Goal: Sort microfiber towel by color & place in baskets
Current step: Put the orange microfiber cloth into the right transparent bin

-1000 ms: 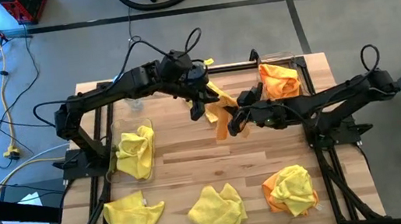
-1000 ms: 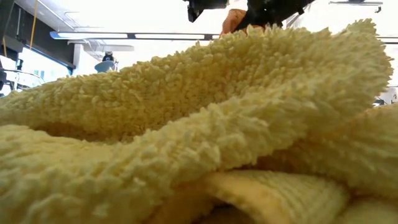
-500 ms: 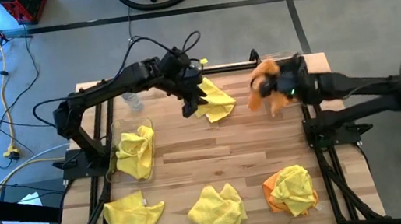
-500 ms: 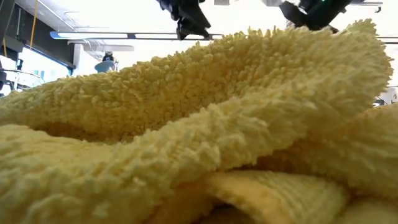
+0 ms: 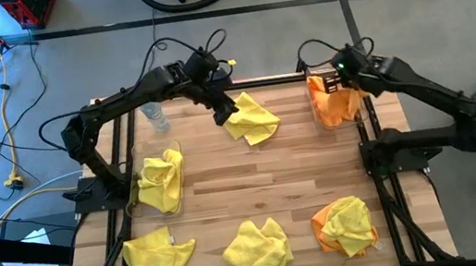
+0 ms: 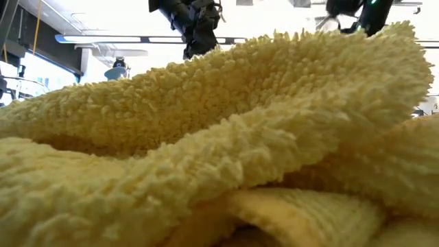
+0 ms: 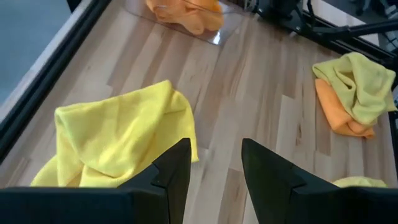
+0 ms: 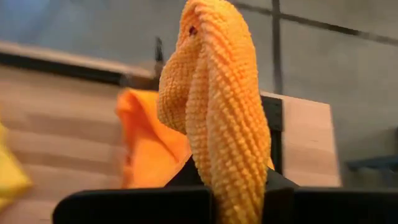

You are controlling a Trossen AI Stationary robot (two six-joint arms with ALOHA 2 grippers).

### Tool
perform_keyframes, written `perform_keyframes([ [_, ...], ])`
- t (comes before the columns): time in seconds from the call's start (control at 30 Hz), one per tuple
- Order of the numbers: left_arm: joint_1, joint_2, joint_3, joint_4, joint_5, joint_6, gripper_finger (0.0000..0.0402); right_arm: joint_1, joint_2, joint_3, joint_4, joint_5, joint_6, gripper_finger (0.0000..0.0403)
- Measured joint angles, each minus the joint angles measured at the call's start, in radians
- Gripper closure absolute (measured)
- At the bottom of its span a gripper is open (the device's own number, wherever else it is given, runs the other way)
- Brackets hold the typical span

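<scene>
My right gripper [image 5: 340,75] is over the far right basket [image 5: 355,119], shut on an orange towel [image 8: 217,106]. Below it more orange cloth [image 8: 140,149] lies in that basket. My left gripper [image 7: 214,146] is open, high above the left edge of a yellow towel [image 5: 251,118] that lies spread on the far middle of the table. The left basket [image 5: 169,148] holds a yellow towel [image 5: 160,179]. Two yellow towels [image 5: 158,256] [image 5: 256,247] and an orange and yellow heap [image 5: 344,224] lie along the near edge. My right gripper pinches the orange towel between its two fingers at a bunched fold [image 8: 233,171]; the cloth covers the fingertips. The towel is lifted clear of the table and stands in a thick roll past the fingers. In the high view it merges with the orange cloth in the basket.
A transparent bottle [image 5: 156,117] stands at the far left, near my left arm. In the low view a yellow towel [image 6: 206,137] right at the camera fills almost the whole picture. Bare wood [image 5: 262,171] shows across the middle of the table.
My right gripper has carried the orange towel from the middle of the table to the far right, over the basket. The yellow towel that hung with it at my left gripper now lies spread on the table. My left gripper has drawn a little toward the far edge.
</scene>
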Motion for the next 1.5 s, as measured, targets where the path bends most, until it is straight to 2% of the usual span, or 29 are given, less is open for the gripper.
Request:
perform_keyframes([
  [0.13, 0.001, 0.000, 0.000, 0.024, -0.004, -0.022, 0.0273, -0.075, 0.125, 0.000, 0.013, -0.077, -0.080, 0.0402],
  [0.37, 0.001, 0.000, 0.000, 0.020, -0.006, -0.045, 0.0273, -0.181, 0.323, -0.001, 0.035, -0.255, -0.106, 0.0403],
  [0.57, -0.002, 0.000, 0.000, 0.020, -0.006, -0.059, 0.0273, -0.245, 0.437, -0.002, 0.111, -0.409, -0.153, 0.0396],
  [0.67, -0.002, 0.000, 0.000, 0.020, -0.007, -0.066, 0.0273, -0.253, 0.458, -0.002, 0.135, -0.425, -0.154, 0.0378],
  [0.83, -0.003, 0.000, 0.000, 0.019, -0.007, -0.069, 0.0273, -0.258, 0.425, -0.002, 0.131, -0.461, -0.149, 0.0327],
  [1.03, -0.003, 0.000, 0.000, 0.019, -0.006, -0.069, 0.0273, -0.257, 0.316, -0.002, 0.113, -0.470, -0.130, 0.0262],
  [1.17, -0.003, 0.000, 0.000, 0.019, -0.006, -0.058, 0.0273, -0.257, 0.234, -0.002, 0.093, -0.493, -0.124, 0.0234],
  [1.33, -0.003, 0.000, 0.000, 0.019, -0.005, -0.052, 0.0273, -0.256, 0.148, -0.002, 0.049, -0.518, -0.059, 0.0220],
  [1.5, -0.003, 0.000, 0.000, 0.019, -0.001, -0.061, 0.0273, -0.252, 0.114, -0.002, -0.029, -0.520, -0.001, 0.0228],
])
